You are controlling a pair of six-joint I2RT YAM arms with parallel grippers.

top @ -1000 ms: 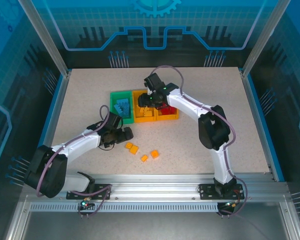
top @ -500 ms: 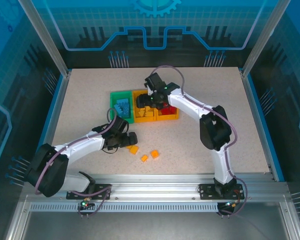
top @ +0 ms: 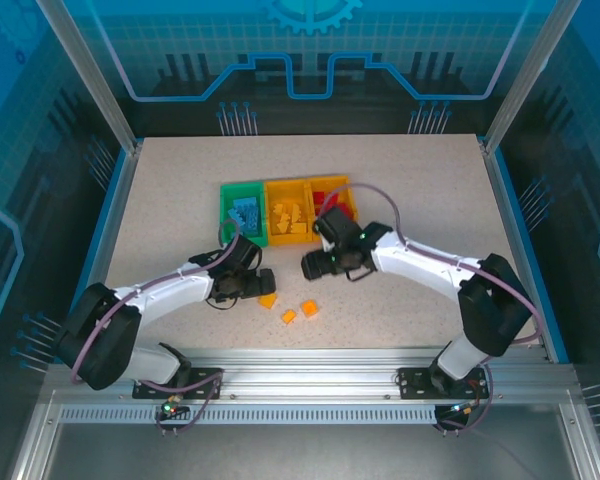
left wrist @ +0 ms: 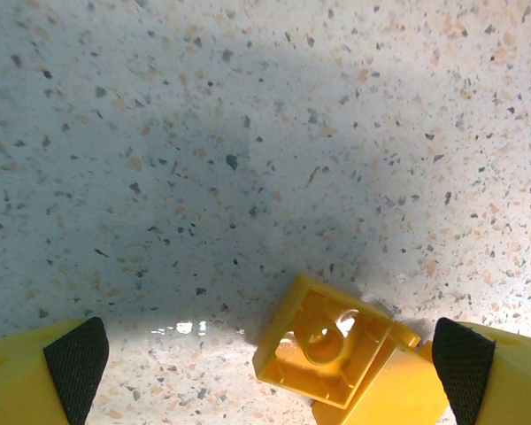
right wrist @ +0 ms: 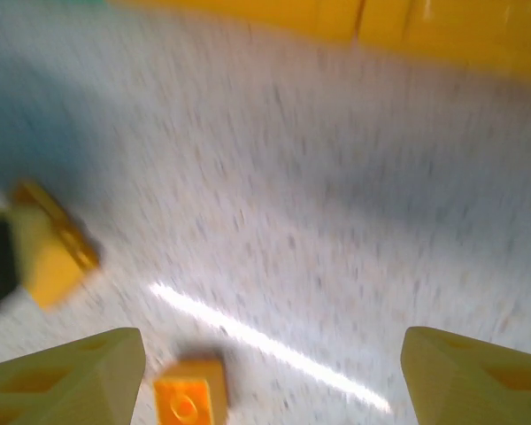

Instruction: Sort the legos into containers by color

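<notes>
The containers stand in a row: a green bin (top: 228, 212) with blue legos (top: 246, 213), a middle orange-yellow bin (top: 287, 237) with yellow legos, and a right bin (top: 344, 191) with red ones. Four orange-yellow legos lie loose on the table (top: 268, 300), (top: 289, 316), (top: 309, 308). My left gripper (top: 261, 283) is open and low over an upturned yellow lego (left wrist: 323, 341), which leans on a second one (left wrist: 394, 390) by the right finger (left wrist: 465, 363). My right gripper (top: 313, 265) hangs open just in front of the bins. An orange lego (right wrist: 190, 398) lies near its left finger (right wrist: 71, 372); the view is blurred.
The speckled tabletop (top: 420, 200) has free room at right and far left. Blue rails edge its sides (top: 515, 220), and an aluminium rail (top: 310, 365) runs along the front by the arm bases. A further orange lego (right wrist: 49, 248) lies left of the right gripper.
My right arm has swung from above the bins down to the table in front of them, its jaws wider. My left gripper has slid right onto the nearest loose legos.
</notes>
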